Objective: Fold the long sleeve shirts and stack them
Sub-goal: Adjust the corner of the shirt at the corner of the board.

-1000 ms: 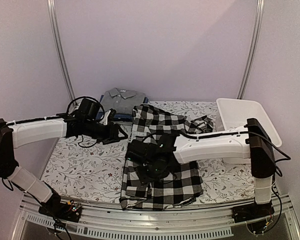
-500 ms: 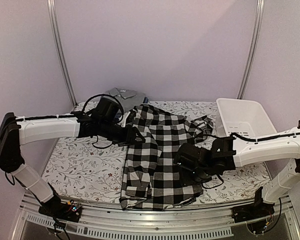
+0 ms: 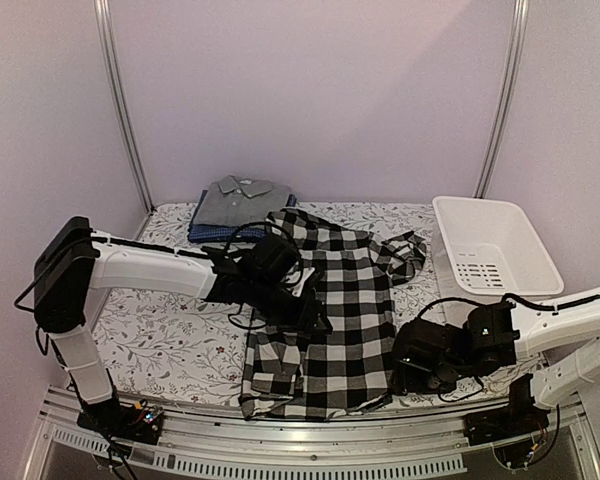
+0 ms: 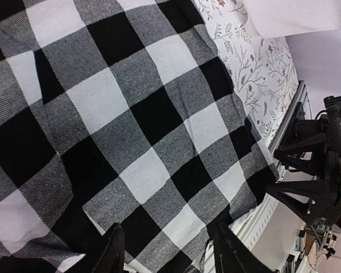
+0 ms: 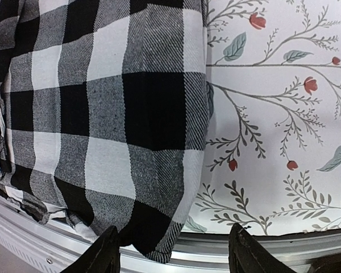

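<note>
The black-and-white checked shirt [image 3: 330, 310] lies spread lengthwise down the middle of the table, partly folded, with a sleeve bunched at the back right. It fills the left wrist view [image 4: 131, 114] and the left of the right wrist view [image 5: 102, 114]. The grey shirt [image 3: 242, 196] lies folded on the blue shirt [image 3: 208, 234] at the back left. My left gripper [image 3: 318, 322] is open and empty over the checked shirt's left side. My right gripper [image 3: 408, 372] is open and empty at the shirt's near right corner.
A white plastic basket [image 3: 492, 250] stands at the back right. The table has a floral cloth [image 3: 160, 330]. The metal front rail [image 3: 310, 450] runs along the near edge, just below the shirt's hem [image 5: 153, 244].
My left arm has swung right, from the folded stack onto the checked shirt. My right arm has drawn back off the shirt's middle to its near right corner.
</note>
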